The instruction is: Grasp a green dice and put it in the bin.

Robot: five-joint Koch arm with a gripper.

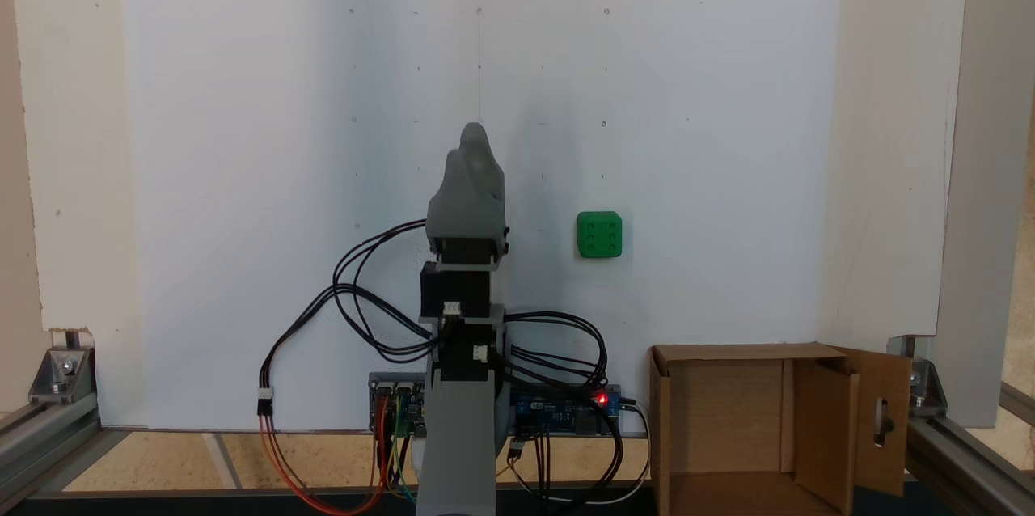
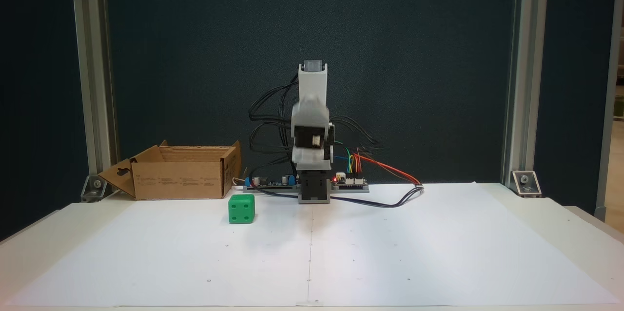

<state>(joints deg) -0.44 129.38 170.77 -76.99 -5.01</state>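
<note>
The green dice (image 1: pixel 599 234) (image 2: pixel 242 208) rests on the white paper, a face with six pips up in a fixed view. It lies to the right of my folded arm there, well apart from it. My grey gripper (image 1: pixel 475 136) (image 2: pixel 309 115) is held above the arm's base, its jaws part open with nothing between them. The bin (image 1: pixel 720 395) (image 2: pixel 175 180), a brown cardboard box with open flaps, stands beside the arm's base. One flap (image 1: pixel 883 419) has a slot cutout. The dice sits just in front of the bin's corner, outside it.
Circuit boards (image 1: pixel 566 411) (image 2: pixel 348 182) and loose black and coloured cables (image 1: pixel 356 298) surround the arm's base. Aluminium frame posts (image 2: pixel 92 82) (image 2: pixel 516 82) and corner brackets (image 1: pixel 61 370) stand at the table's edges. The white paper sheet (image 2: pixel 390 252) covers most of the table.
</note>
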